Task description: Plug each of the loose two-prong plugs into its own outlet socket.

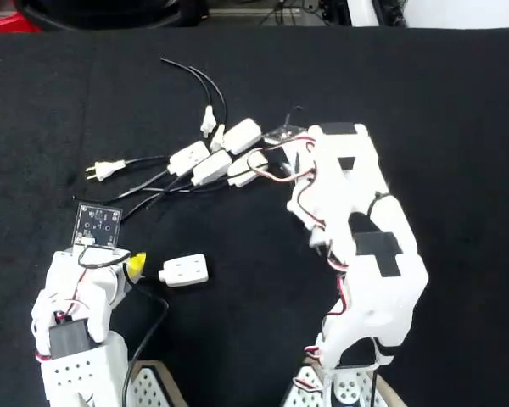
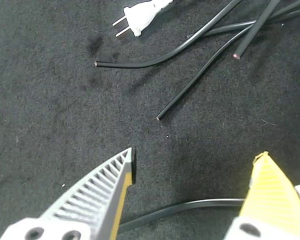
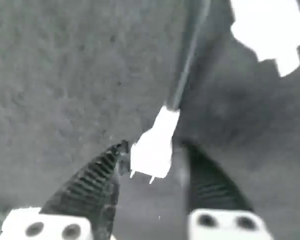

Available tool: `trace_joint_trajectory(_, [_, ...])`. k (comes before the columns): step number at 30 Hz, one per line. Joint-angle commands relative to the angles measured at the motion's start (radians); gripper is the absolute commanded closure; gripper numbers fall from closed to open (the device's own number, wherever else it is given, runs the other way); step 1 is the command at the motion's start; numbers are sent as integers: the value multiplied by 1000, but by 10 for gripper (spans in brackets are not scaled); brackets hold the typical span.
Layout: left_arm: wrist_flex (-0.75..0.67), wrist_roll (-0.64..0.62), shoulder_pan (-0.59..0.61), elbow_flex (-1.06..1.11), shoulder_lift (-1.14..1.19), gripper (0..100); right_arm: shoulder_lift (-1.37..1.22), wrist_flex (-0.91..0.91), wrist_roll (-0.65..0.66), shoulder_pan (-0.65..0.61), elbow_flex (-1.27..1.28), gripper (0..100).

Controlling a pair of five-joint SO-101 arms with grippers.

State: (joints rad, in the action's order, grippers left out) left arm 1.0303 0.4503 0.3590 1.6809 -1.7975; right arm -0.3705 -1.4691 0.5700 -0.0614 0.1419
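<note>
Cloth [image 1: 458, 102], black, covers the table under both arms. The right arm [image 1: 356, 212] stretches to a cluster of white outlet sockets [image 1: 205, 161], where some pairs look joined already, though how many I cannot tell. A single outlet socket block [image 1: 185, 270] lies free just beside the left gripper [image 2: 196, 152], on its yellow-finger side. That gripper stands wide open and empty above cloth crossed by a black cord, with other black cords [image 2: 205, 70] ending in cut tips just ahead of it. Beyond those cords, farther ahead of it, lies a loose two-prong plug [image 2: 140, 16] with its prongs bare. The right gripper [image 3: 155, 148] is narrow, straddling a white plug [image 3: 151, 152] whose prongs point back toward the wrist. One finger [image 3: 105, 172] touches it while a thin gap seems to remain on the other side, so I judge it not yet clamped. A small plug [image 1: 208, 121] sits unplugged past the cluster, beyond the right gripper. By my reading the job is partway, with about three plugs still to seat.
</note>
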Motion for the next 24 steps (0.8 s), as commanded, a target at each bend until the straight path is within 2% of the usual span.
trace_joint_trajectory(1, [-17, 9, -12, 21, 3, 637, 8, -68, 38, 5, -42, 675])
trace_joint_trajectory(5, [-17, 9, -12, 21, 3, 637, 7, -120, 41, 34, -116, 754])
trace_joint_trajectory(11, [-17, 9, -12, 21, 3, 637, -47, -92, 44, 57, -145, 906])
trace_joint_trajectory(17, [-17, 9, -12, 21, 3, 637, -182, -72, 40, 43, -163, 906])
trace_joint_trajectory(24, [-17, 9, -12, 21, 3, 637, -202, -71, 14, -9, -163, 906])
